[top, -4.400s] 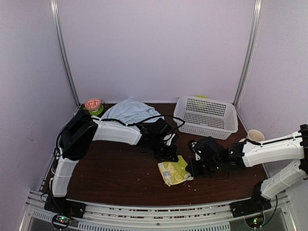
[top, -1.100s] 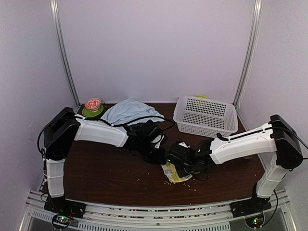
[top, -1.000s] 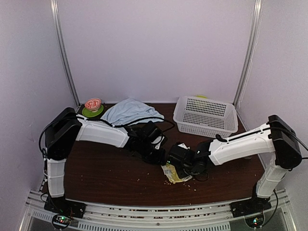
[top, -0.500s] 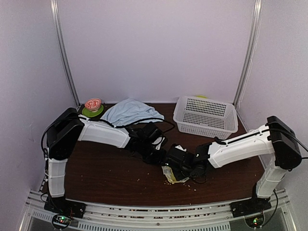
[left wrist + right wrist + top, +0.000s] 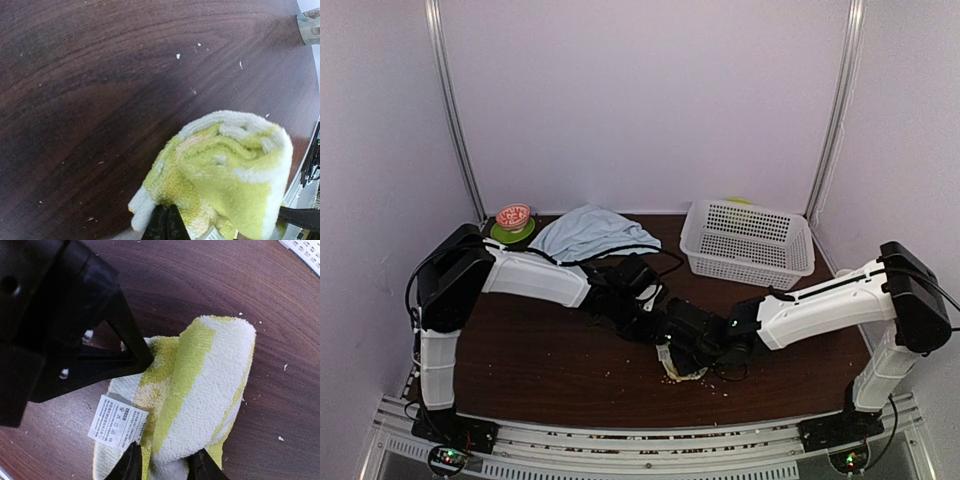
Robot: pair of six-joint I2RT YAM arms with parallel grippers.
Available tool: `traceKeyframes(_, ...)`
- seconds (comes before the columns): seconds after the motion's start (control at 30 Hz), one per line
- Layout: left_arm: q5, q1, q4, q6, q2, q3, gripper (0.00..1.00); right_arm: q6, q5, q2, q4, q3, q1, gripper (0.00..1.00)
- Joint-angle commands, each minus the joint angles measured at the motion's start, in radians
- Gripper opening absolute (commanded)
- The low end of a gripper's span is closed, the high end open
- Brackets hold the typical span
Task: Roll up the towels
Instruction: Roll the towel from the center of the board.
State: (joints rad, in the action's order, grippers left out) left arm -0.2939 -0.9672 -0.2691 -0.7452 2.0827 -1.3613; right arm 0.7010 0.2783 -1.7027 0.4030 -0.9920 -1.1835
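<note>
— Dark brown wood is seen as the table (image 5: 540, 350), closed in by lilac walls (image 5: 640, 100). What is at the right gripper (image 5: 165, 466)?

— The lime-green towel (image 5: 200, 390) lies between its two opening fingers (image 5: 132, 465), at the near end of the roll. White patches are shown on the outer layer, and a white printed label (image 5: 117, 421) is laid flat just beside one of those fingers.

— And the left gripper (image 5: 650, 322)?

— It is set against the roll from the opposite side. In the right wrist view one black fingertip is pressed into the cloth's far edge. Whether anything is gripped by it cannot be told: only a dark finger (image 5: 165, 225) is caught at the bottom of its own view, with the roll just beside it.

— Where is the pale-blue towel (image 5: 585, 230) placed?

— Well beyond both grippers, at the back of the table, where it is laid in a loose heap and touched by neither. A white perforated basket (image 5: 750, 240) is set farther back than the right gripper and apart from it. A small red-and-white bowl (image 5: 513, 214) on a green plate (image 5: 523, 231) is found past the left arm's elbow, in the far corner. Pale crumbs (image 5: 178, 56) are scattered over the wood ahead of the left gripper.
</note>
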Motion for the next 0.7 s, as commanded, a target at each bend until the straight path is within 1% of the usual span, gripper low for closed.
traceKeyframes(0.0,-0.007,0.005,0.038,-0.008,0.008,0.012,0.0,-0.014,-0.061,0.018,-0.078,0.022,-0.008,0.34)
traceKeyframes(0.23,0.009,0.005,0.024,-0.004,-0.02,0.023,0.0,-0.006,-0.129,-0.004,-0.146,0.056,-0.006,0.35)
traceKeyframes(0.47,0.024,0.007,0.004,0.003,-0.083,0.05,0.0,-0.011,-0.169,-0.001,-0.225,0.114,0.004,0.45)
traceKeyframes(0.67,0.035,0.014,-0.014,0.007,-0.156,0.077,0.0,-0.017,-0.203,-0.002,-0.292,0.171,0.019,0.47)
